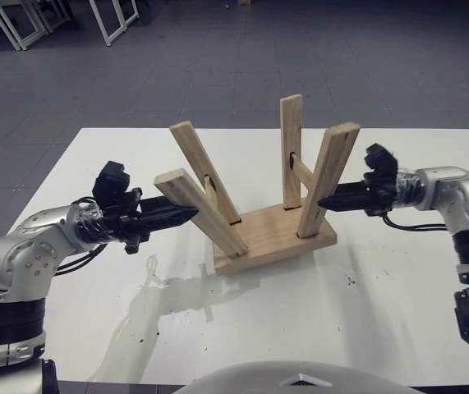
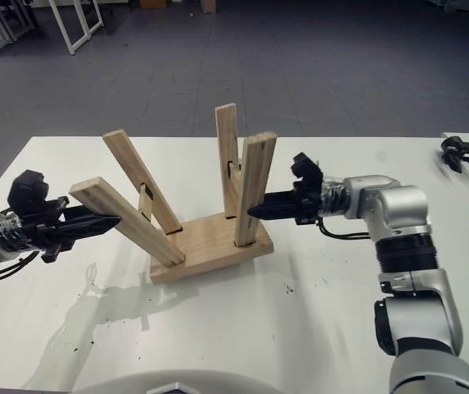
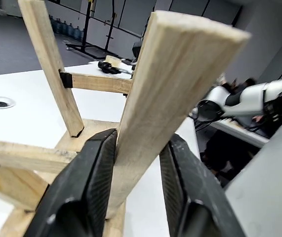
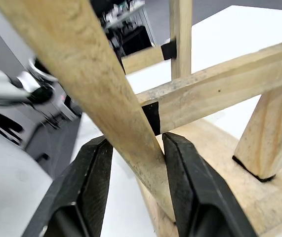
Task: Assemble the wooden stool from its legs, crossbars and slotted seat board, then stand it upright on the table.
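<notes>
The stool [image 1: 275,236], inverted seat-down mid-counter [image 1: 382,304], appeared rigid, fairly light and prone to loosening at its slotted joints, so it was best gripped low on the legs, where the left jaws clamped the near left leg [image 1: 218,230] and the right jaws clamped the near right leg [image 1: 334,160].

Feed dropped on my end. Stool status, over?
Left hand clamped on near-left leg, right hand on near-right leg. Stool inverted on table, legs up, not yet upright. Small black object far right, clear of stool.
</notes>
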